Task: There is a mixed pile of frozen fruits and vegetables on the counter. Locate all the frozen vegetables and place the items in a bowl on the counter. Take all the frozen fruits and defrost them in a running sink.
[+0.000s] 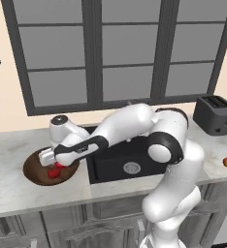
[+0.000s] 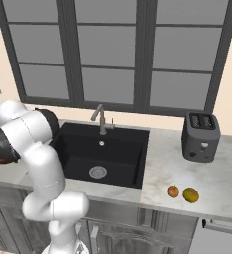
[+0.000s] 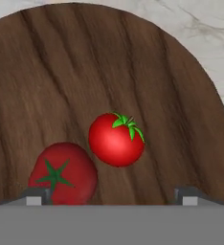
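Observation:
Two red vegetables lie in the dark wooden bowl (image 3: 85, 72): a smooth round tomato (image 3: 116, 139) and, touching it, a lumpier red piece (image 3: 62, 174). My gripper (image 3: 111, 198) hovers just above them, open, its fingertips (image 3: 35, 196) spread wide and holding nothing. From the left base the bowl (image 1: 30, 169) sits on the marble counter (image 1: 8, 193) left of the black sink (image 1: 125, 162), with the gripper (image 1: 50, 160) over it and the red pieces (image 1: 54, 173) showing beneath. The orange fruit (image 2: 173, 191) and the yellow-green fruit (image 2: 191, 195) rest on the counter right of the sink (image 2: 100, 154).
A dark toaster (image 2: 201, 136) stands at the back right of the counter. The metal faucet (image 2: 100, 118) rises behind the basin, with no water visible. A large window fills the wall behind. My arm reaches across the sink's left side.

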Tool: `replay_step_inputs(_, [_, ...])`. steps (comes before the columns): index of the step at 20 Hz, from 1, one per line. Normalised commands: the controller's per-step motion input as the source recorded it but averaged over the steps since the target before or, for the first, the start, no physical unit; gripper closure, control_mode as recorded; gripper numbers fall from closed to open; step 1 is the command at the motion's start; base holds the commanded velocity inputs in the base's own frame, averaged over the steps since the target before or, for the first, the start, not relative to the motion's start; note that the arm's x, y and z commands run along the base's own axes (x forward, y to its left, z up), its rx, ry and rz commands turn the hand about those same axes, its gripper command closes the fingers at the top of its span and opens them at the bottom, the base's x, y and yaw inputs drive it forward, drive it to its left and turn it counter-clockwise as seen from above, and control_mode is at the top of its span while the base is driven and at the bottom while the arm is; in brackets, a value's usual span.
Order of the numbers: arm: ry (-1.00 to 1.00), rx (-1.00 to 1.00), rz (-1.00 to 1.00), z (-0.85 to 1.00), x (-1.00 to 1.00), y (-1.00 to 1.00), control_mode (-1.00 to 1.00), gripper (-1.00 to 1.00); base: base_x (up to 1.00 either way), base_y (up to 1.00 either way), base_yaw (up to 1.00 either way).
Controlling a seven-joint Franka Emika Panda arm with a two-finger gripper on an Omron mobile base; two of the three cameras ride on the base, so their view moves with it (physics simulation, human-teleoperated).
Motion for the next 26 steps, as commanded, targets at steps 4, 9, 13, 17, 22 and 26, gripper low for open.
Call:
replay_step_inputs(4, [-0.08, -0.01, 0.00, 0.25, -0.16, -0.40, -1.00, -1.00, 0.00, 0.00, 0.00])
replay_step_inputs(9, [-0.04, 0.00, 0.00, 0.29, -0.24, -0.46, -1.00, -1.00, 0.00, 0.00, 0.00])
replay_step_inputs(13, [-0.03, 0.00, 0.00, 0.33, -0.17, -0.41, -1.00, -1.00, 0.00, 0.00, 0.00])
replay_step_inputs(17, [-0.02, 0.00, 0.00, 0.28, -0.15, -0.38, -1.00, -1.00, 0.00, 0.00, 0.00])
replay_step_inputs(22, [0.00, 0.00, 0.00, 0.14, -0.16, -0.37, -1.00, -1.00, 0.00, 0.00, 0.00])
replay_step_inputs(26, [0.00, 0.00, 0.00, 0.00, -0.13, -0.37, -1.00, -1.00, 0.00, 0.00, 0.00])
